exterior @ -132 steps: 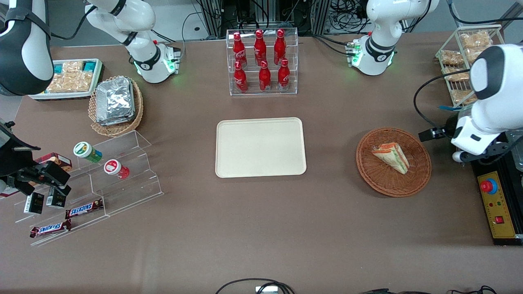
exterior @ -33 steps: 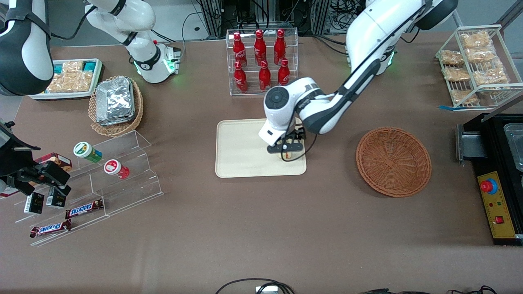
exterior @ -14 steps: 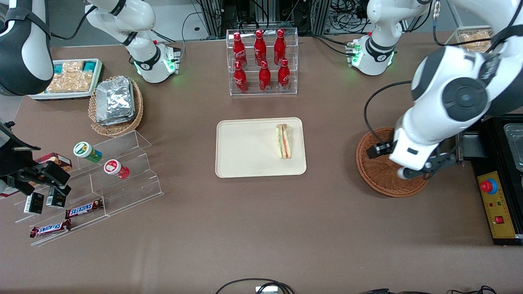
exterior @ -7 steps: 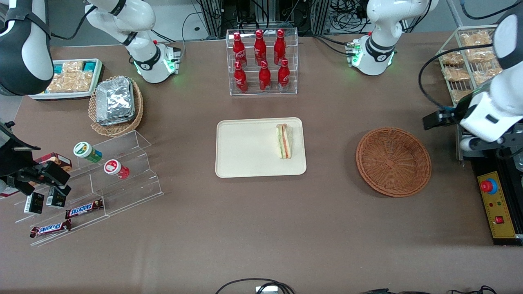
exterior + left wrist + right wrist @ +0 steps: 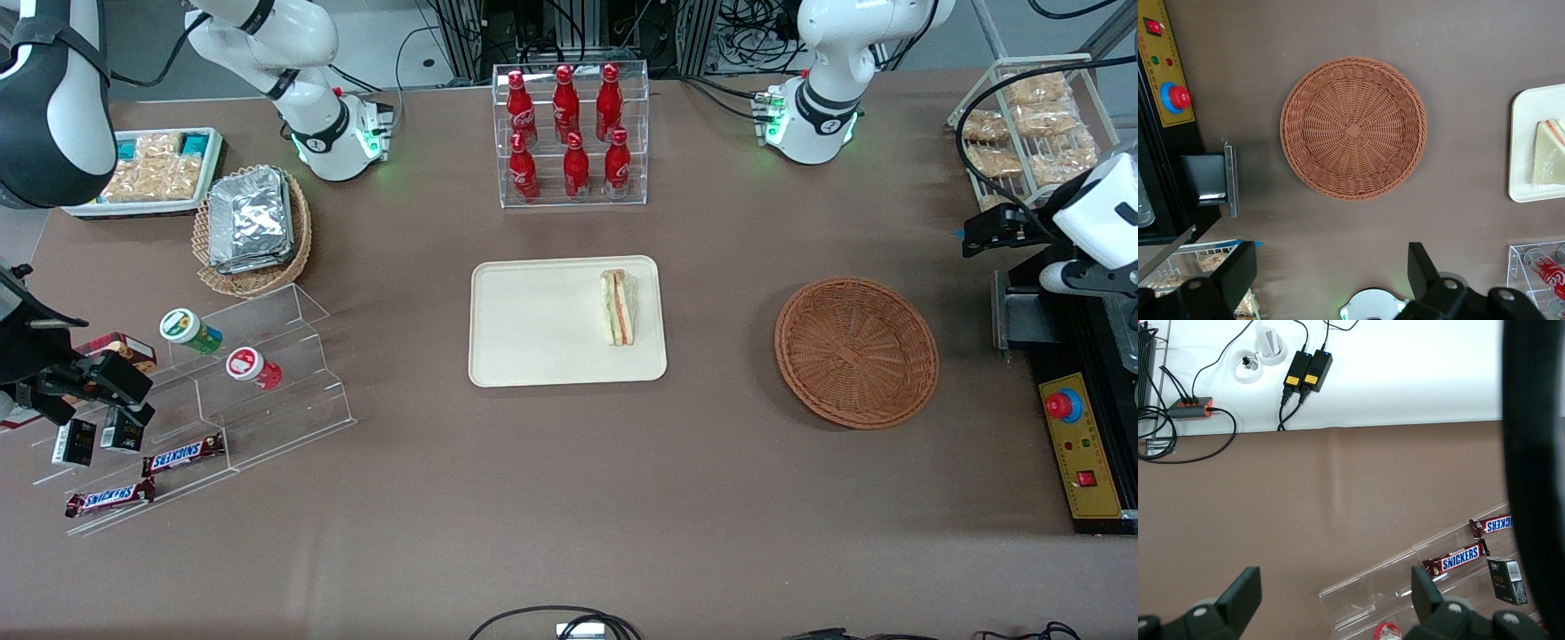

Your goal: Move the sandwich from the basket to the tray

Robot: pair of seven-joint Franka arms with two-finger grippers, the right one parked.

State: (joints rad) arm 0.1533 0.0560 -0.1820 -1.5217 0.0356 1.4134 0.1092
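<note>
The sandwich (image 5: 620, 307) lies on the cream tray (image 5: 533, 356), close to the tray edge that faces the basket, its filling stripes showing. The reddish-brown wicker basket (image 5: 856, 351) holds nothing. My left gripper (image 5: 1077, 271) hangs high over the black box at the working arm's end of the table, apart from the basket. In the left wrist view the gripper (image 5: 1330, 273) is open and holds nothing, its fingers (image 5: 1239, 270) wide apart. That view also shows the basket (image 5: 1353, 128), the tray's rim (image 5: 1519, 193) and the sandwich (image 5: 1549, 153).
A clear rack of red bottles (image 5: 573, 133) stands farther from the camera than the tray. A wire rack of snack packs (image 5: 1031, 124) and a black box with a red button (image 5: 1080, 444) are at the working arm's end. A clear stepped stand (image 5: 204, 391) and a tan foil-packet basket (image 5: 253, 222) are at the parked arm's end.
My gripper has risen higher above the table. The sandwich, once in the basket, rests still on the tray.
</note>
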